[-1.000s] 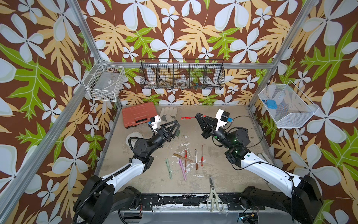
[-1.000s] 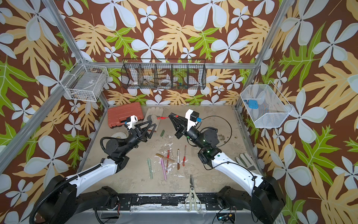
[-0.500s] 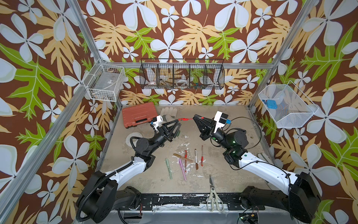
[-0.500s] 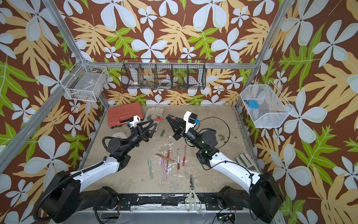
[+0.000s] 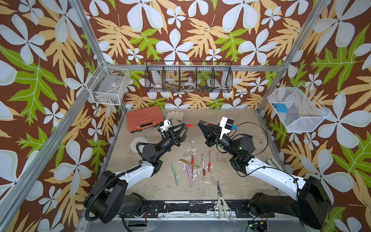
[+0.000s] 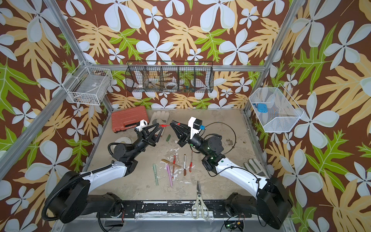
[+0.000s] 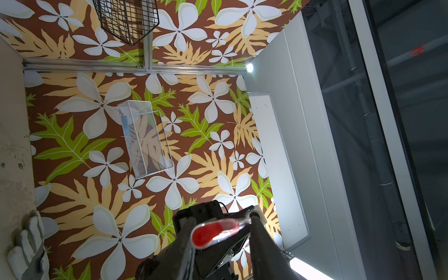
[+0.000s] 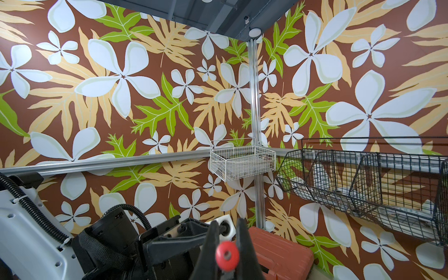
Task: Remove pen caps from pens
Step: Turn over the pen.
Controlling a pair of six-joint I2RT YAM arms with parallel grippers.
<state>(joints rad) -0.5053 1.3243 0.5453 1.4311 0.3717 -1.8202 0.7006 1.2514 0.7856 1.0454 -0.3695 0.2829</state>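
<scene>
Both arms are raised above the rear of the tabletop (image 5: 241,184), with their grippers set tip to tip. The right gripper (image 5: 199,123) is closed on a red pen (image 5: 191,125), which lies roughly level in the air between the two grippers in both top views. The right wrist view shows one round red end of this pen (image 8: 227,253) clamped between the two fingers. The left gripper (image 5: 186,127) is positioned at the opposite end. In the left wrist view, the pen's red end (image 7: 208,236) sits in the gap between the fingers (image 7: 188,244), against one of them. The jaws are partly closed; whether they press on the pen cannot be determined. The remaining pens lie loose in a cluster at mid-tabletop, nearer the arm bases:

- a pale green pen (image 5: 175,174)
- a pink pen (image 5: 188,175)
- a tan pen (image 5: 187,162) lying across a red-and-clear pen (image 5: 192,158)
- a white-and-brown pen (image 5: 203,164)
- a second red-and-clear pen (image 5: 209,160)

A short dark green piece (image 6: 168,137) lies apart from the cluster, near the left gripper. Grey-handled scissors (image 5: 220,200) rest at the front edge. A red tool case (image 5: 144,118) and a work glove (image 5: 175,115) lie at the rear.
</scene>
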